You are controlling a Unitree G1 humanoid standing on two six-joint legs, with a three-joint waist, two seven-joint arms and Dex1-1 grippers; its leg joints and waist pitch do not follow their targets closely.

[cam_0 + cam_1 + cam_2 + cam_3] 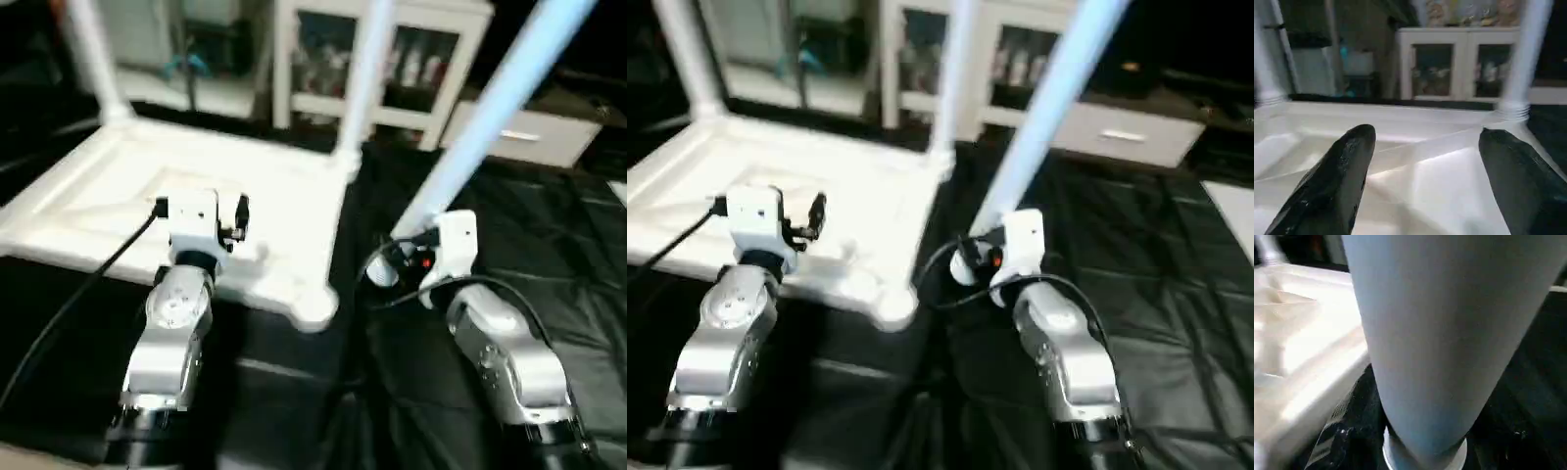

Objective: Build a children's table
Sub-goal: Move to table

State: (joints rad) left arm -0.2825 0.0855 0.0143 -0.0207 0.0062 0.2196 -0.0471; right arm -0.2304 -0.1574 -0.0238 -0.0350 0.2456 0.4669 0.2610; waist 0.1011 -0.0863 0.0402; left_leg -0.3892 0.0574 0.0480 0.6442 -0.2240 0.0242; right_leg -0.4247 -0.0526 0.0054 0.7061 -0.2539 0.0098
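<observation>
The white tabletop (284, 186) lies underside up on black cloth, its ribs showing. Two white legs stand upright in its far corners, one on the left (93, 59) and one on the right (364, 78). My left gripper (1425, 147) hovers open over the ribbed underside, nothing between its black fingers (1337, 181). My right gripper (416, 257) is shut on a third leg (490, 117), which slants up and to the right. That leg's lower end (382, 274) sits just right of the tabletop's near right corner socket (313, 308), apart from it.
A white cabinet with glass doors (411, 59) stands behind the table, and a low white drawer unit (529, 132) lies to its right. Black cloth (558, 245) covers the work surface. Black cables trail from both wrists.
</observation>
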